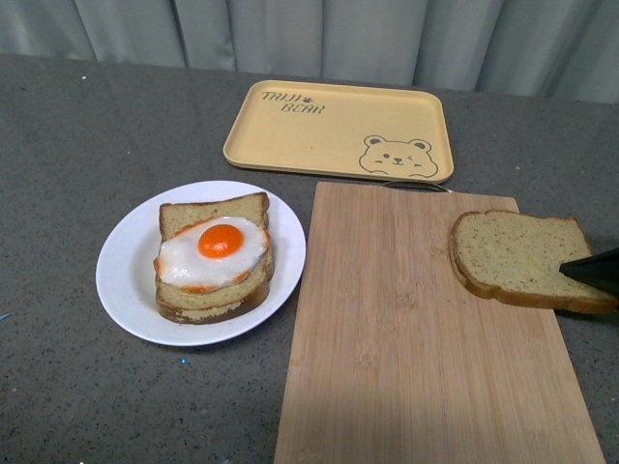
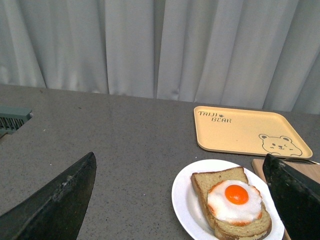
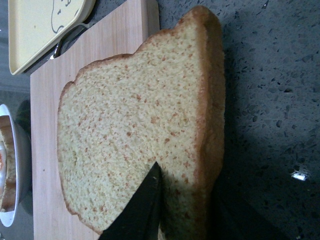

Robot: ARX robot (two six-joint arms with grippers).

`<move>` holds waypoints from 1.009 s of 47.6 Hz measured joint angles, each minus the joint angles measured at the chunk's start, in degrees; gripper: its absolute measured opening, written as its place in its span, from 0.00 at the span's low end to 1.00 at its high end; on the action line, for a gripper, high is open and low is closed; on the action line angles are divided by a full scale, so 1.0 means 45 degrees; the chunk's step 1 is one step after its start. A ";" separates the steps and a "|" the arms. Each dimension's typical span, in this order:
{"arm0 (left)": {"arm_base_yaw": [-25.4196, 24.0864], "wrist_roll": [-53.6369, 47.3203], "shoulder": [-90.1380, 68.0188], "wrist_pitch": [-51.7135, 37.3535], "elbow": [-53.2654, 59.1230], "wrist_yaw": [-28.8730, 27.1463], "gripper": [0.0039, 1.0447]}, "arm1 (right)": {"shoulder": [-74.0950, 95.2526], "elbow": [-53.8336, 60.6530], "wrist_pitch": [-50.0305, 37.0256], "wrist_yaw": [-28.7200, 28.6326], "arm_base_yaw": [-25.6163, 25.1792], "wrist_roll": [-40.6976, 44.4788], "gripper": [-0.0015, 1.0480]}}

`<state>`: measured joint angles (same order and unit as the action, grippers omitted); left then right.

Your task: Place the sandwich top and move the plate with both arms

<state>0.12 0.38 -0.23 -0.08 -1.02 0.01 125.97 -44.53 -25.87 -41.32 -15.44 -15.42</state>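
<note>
The plate (image 1: 126,280) rests on a grey speckled table (image 1: 77,145) that runs back to a pale curtain (image 1: 290,34). A wooden cutting board (image 1: 387,329) takes up the near right part of the table. Beyond its far edge lies a rectangular yellow tray (image 1: 329,130) with a bear drawn in one corner.

The round white plate sits just left of the board, its rim right up against the board's left edge. It carries a stack of smaller bread slices (image 1: 213,213) with a fried egg (image 1: 215,249) on top.

The sandwich top lies flat at the board's far right, partly on the wood and partly hanging past the right edge over the table.

The right gripper (image 1: 592,271) reaches in from the right, one black finger (image 3: 142,205) lying over the near right corner of the slice. The gripper is closing on the bread.

The left gripper (image 2: 180,156) hangs above the table, nearer than the plate, its fingers (image 2: 60,200) spread wide with nothing between them.
</note>
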 joint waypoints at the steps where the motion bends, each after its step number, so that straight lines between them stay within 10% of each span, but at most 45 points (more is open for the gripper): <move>1: 0.0000 0.0000 0.0000 0.0000 0.0000 0.0000 0.94 | -0.0010 0.0000 0.0005 -0.0015 -0.0015 0.0000 0.17; 20: 0.0000 0.0000 0.0000 0.0000 0.0000 0.0000 0.94 | -0.3458 0.0593 0.1695 -0.2880 0.0029 0.0826 0.03; 48: 0.0000 0.0000 0.0000 0.0000 0.0000 -0.0005 0.94 | -0.0894 -0.4517 0.1982 -0.3706 0.6591 -0.0432 0.03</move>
<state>0.12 0.38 -0.23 -0.08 -1.02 -0.01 121.95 -64.86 -16.95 -58.00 14.22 -17.37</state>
